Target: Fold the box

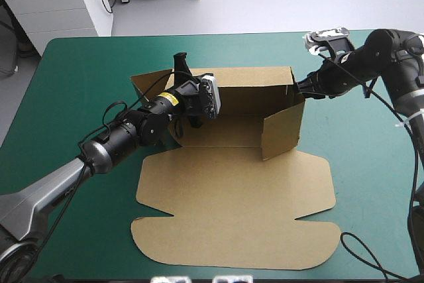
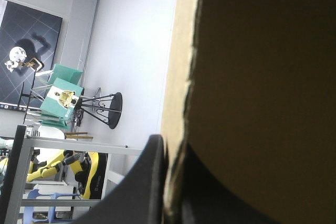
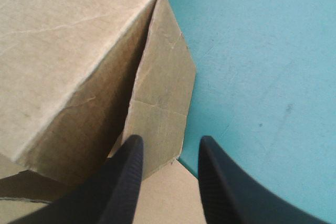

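Left gripper (image 2: 169, 148) clamps the box (image 1: 255, 87) wall edge; right gripper (image 3: 169, 145) gapes at its corner flap.

From the high view I see the worktop (image 1: 79, 77) filling most of the frame. Its far edge runs across near the top and its left edge slants down toward the lower left. The teal-green cover (image 1: 371, 164) lies smooth and flat, with broad bare stretches along the left side, the right side and the lower left corner of the frame. The far left corner of the worktop is rounded. Beyond that corner, in the upper left, stands a white cabinet (image 1: 63, 4) on a pale floor (image 1: 265, 4). In my right wrist view the cover takes up the right half of the frame, plain apart from a few faint dark specks.
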`<action>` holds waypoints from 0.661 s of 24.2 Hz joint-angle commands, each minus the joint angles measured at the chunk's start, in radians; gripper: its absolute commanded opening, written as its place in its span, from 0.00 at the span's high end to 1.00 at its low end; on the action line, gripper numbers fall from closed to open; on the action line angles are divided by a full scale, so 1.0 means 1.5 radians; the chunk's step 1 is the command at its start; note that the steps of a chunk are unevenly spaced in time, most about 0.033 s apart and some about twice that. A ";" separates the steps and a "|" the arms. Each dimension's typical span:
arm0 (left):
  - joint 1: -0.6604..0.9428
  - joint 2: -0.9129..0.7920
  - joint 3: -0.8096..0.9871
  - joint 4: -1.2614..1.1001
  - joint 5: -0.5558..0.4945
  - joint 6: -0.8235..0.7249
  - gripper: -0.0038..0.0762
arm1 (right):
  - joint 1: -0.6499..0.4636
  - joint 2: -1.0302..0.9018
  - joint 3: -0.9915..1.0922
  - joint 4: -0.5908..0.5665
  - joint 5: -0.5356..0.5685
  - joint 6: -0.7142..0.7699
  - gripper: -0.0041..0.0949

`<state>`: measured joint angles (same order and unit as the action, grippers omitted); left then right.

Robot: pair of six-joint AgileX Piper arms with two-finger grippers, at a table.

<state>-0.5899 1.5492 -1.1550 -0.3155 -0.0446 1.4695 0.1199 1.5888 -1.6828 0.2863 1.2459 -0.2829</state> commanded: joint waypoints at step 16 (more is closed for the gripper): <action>0.001 -0.028 -0.019 -0.012 -0.040 -0.011 0.96 | -0.006 -0.055 -0.015 0.074 0.002 -0.014 0.49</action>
<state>-0.5899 1.5492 -1.1550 -0.3155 -0.0427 1.4702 0.1199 1.5500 -1.6828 0.3628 1.2470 -0.3046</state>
